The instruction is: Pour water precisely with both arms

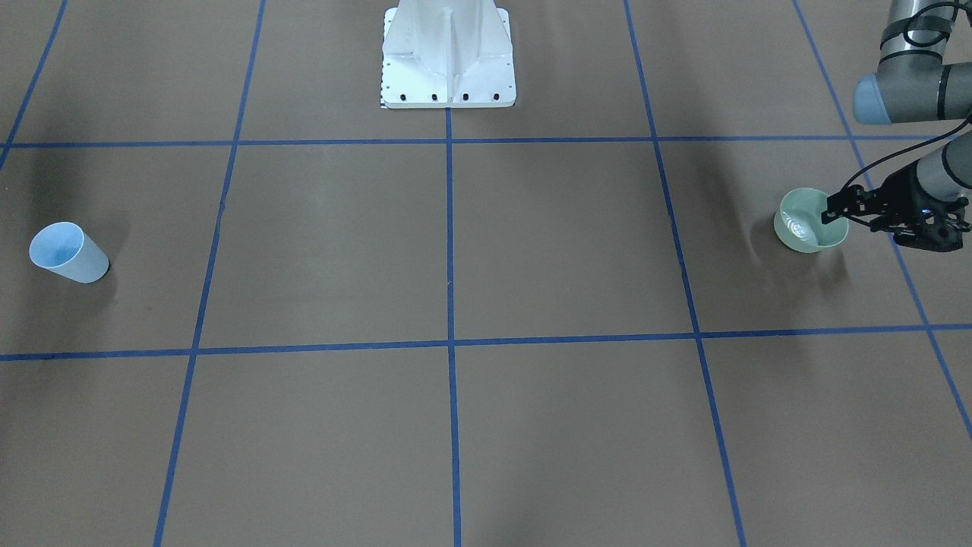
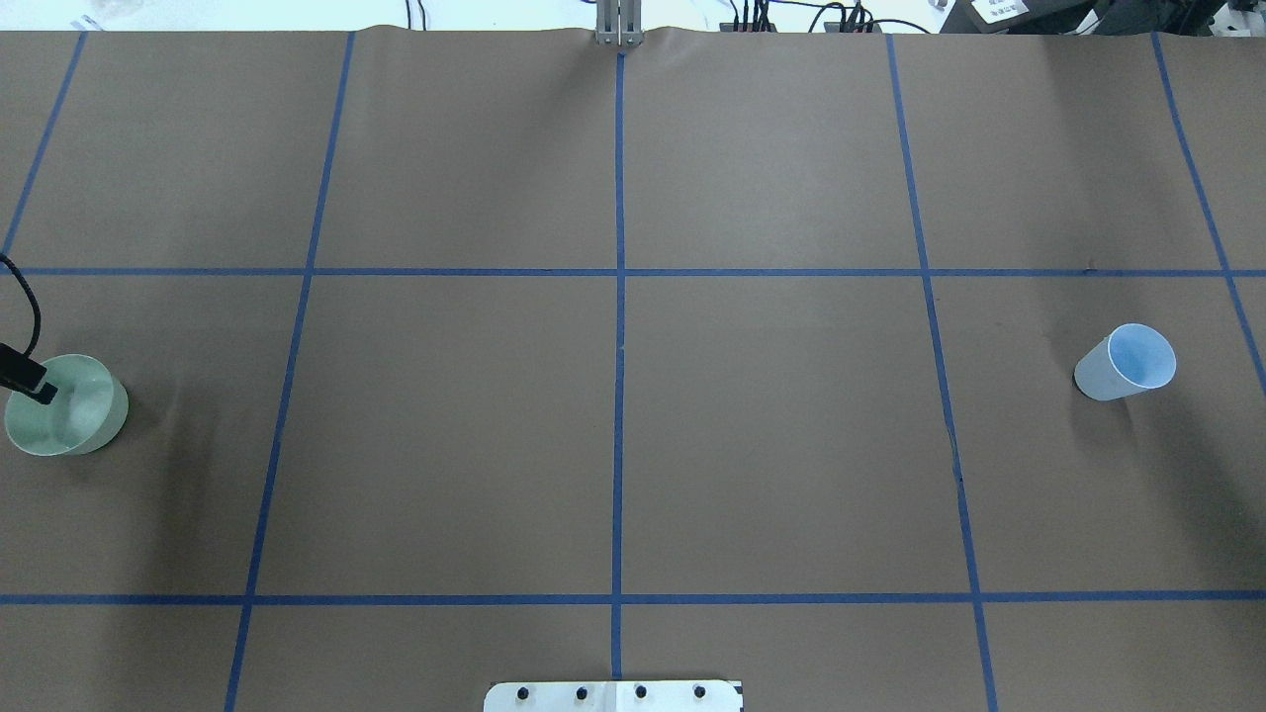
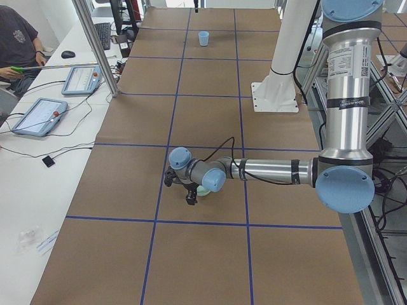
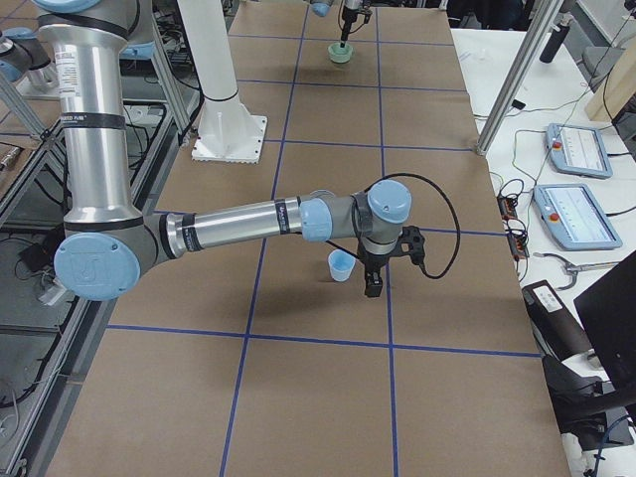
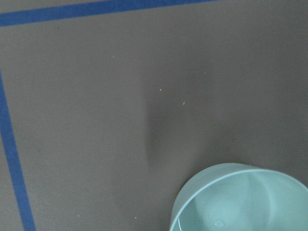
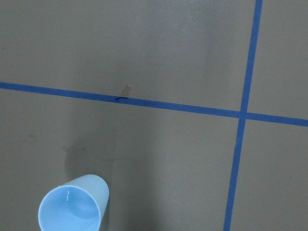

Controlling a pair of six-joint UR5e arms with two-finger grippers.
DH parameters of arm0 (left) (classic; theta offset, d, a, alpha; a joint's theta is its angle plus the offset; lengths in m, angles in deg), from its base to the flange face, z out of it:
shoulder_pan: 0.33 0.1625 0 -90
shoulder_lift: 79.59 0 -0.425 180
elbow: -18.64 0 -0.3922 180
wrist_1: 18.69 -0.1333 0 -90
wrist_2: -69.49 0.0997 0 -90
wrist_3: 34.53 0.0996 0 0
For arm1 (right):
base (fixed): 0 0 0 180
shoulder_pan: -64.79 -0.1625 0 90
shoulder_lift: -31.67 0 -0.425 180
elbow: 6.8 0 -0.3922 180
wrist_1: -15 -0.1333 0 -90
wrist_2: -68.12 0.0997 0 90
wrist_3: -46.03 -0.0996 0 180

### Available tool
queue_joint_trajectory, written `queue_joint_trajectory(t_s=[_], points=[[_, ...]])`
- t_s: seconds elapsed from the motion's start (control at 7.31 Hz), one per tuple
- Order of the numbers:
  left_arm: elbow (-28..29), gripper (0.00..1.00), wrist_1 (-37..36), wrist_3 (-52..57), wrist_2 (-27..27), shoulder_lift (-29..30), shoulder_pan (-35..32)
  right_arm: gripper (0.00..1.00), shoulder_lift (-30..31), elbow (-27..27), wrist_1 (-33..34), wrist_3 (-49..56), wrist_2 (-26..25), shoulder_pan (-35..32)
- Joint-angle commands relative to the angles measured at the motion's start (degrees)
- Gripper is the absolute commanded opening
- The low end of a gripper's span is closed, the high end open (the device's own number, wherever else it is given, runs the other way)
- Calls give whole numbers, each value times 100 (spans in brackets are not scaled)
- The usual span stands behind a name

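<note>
A pale green bowl (image 1: 806,228) stands at the table's end on my left and holds a little water (image 1: 797,224), seen as whitish ripples. My left gripper (image 1: 834,211) is open and level with the bowl's rim. One fingertip (image 2: 40,392) is over the bowl's inside; the other is out of the overhead view. The bowl also shows in the left wrist view (image 5: 245,202). A light blue cup (image 2: 1128,361) stands upright at the far right end. My right gripper (image 4: 373,286) hangs just beside the cup (image 4: 341,265); it is open. The cup looks empty in the right wrist view (image 6: 72,209).
The white pedestal (image 1: 448,53) stands at the middle of the robot's side. Blue tape lines (image 2: 619,297) divide the brown table cover into squares. Operator tablets (image 3: 38,115) lie on a side table beyond the far edge.
</note>
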Motion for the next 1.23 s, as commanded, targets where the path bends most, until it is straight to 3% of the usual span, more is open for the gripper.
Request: queue_joint_trajectory(t_s=[0.0,0.14,0.27,0.55,0.68,0.82,1.09], points=[[61,62,36,8,0,0,72,100,0,-20,6,-1,3,25],[61,12,27,17,0,9,80,100,0,-21,6,-10,-6,34],[87,0,36,43,0,17,80,100,0,-29,6,-1,-6,52],[53,0,27,-27,-70,166,72,100,0,-56,6,-1,-6,69],[-104,0,-34,-480,-409,445,72,100,-8,-47,-3,-1,-6,70],[-123,0,-17,-1493,-961,1162,72,100,-26,-47,-3,-1,-15,70],[-176,0,-26,-3175,-897,2412,587,100,-44,-38,-3,-10,-15,70]])
